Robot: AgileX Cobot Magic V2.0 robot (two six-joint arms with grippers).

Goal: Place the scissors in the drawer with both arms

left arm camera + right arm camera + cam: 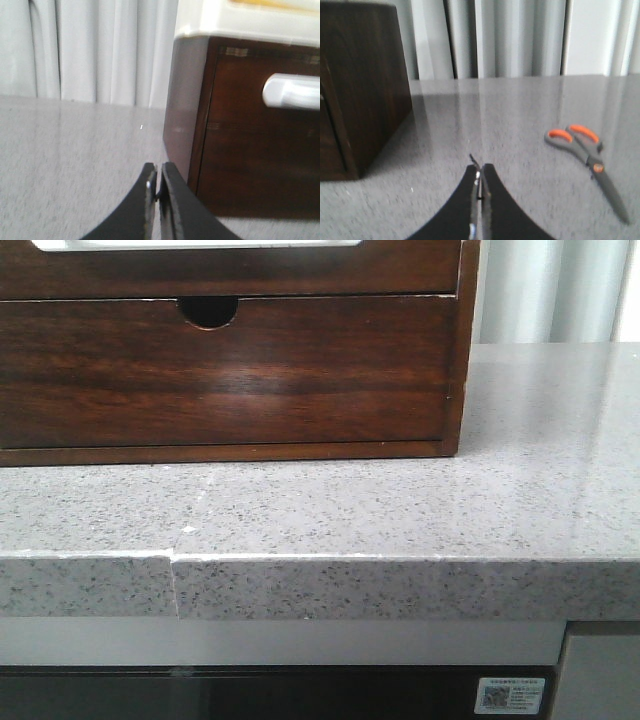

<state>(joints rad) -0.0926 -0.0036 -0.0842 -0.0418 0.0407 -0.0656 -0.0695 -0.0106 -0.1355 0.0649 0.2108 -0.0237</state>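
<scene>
The scissors point(589, 156), grey with orange handle insets, lie flat and closed on the speckled grey counter, ahead and to one side of my right gripper point(481, 172). That gripper is shut and empty, above the counter. The drawer point(300, 270) is the upper one in a dark reddish-brown wooden box, with its white handle at the top edge of the front view. It also shows in the left wrist view point(240, 90), closed. My left gripper point(159, 175) is shut and empty, near the box's left front corner. Neither gripper shows in the front view.
Below it is a second drawer point(230, 370) with a small half-round notch. The box's side point(360, 85) stands close beside the right gripper. The counter's front edge point(320, 585) has a seam. A white object point(240, 20) sits on top of the box. Pale curtains hang behind.
</scene>
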